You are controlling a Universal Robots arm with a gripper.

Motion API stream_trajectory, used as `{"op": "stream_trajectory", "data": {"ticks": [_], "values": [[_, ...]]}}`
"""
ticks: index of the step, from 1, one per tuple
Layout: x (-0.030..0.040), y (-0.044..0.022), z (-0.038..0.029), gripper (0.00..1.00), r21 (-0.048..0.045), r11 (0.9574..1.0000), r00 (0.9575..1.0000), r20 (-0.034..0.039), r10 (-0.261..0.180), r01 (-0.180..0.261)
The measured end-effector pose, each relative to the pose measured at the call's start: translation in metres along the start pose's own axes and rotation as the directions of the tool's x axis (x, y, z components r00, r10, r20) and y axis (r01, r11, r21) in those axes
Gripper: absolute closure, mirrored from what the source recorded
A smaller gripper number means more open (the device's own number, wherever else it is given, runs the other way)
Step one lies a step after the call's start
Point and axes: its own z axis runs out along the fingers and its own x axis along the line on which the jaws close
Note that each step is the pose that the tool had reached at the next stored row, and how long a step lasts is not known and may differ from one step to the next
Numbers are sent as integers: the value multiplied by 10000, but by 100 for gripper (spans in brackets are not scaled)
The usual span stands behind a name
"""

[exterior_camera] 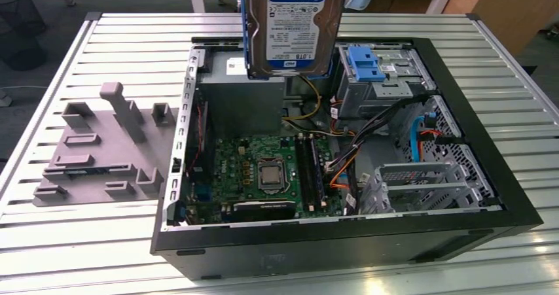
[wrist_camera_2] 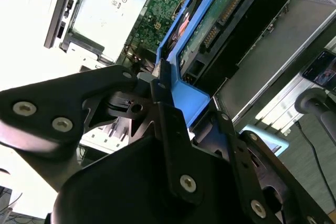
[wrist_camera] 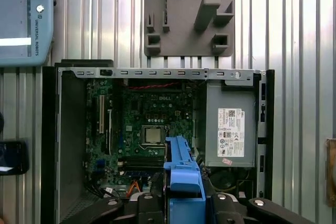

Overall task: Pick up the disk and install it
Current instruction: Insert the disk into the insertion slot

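The jaws, clamped tight on its blue plastic carrier frame (wrist_camera_2: 191, 95), hold the flat silver hard disk (exterior_camera: 292, 27) upright above the open black computer case (exterior_camera: 349, 242) near the slatted metal counter's (exterior_camera: 88, 256) far edge; best kept square and clear of loose cables (exterior_camera: 347, 159)

The open case (exterior_camera: 489, 210) lies on the table (exterior_camera: 78, 242), with 1 fixture plate (exterior_camera: 105, 144) just beside it on the exterior view's left. Inside, the motherboard (exterior_camera: 262, 171) lies on the floor, the power supply (exterior_camera: 240, 99) behind it, the drive cage (exterior_camera: 428, 187) on the exterior view's right (near corner). The disk (exterior_camera: 292, 27) hangs above the case's middle.
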Motion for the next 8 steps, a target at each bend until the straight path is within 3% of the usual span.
{"op": "stream_trajectory", "data": {"ticks": [8], "values": [[0, -4, 0, 63, 0, 10000, 10000, 0, 0, 0]]}}
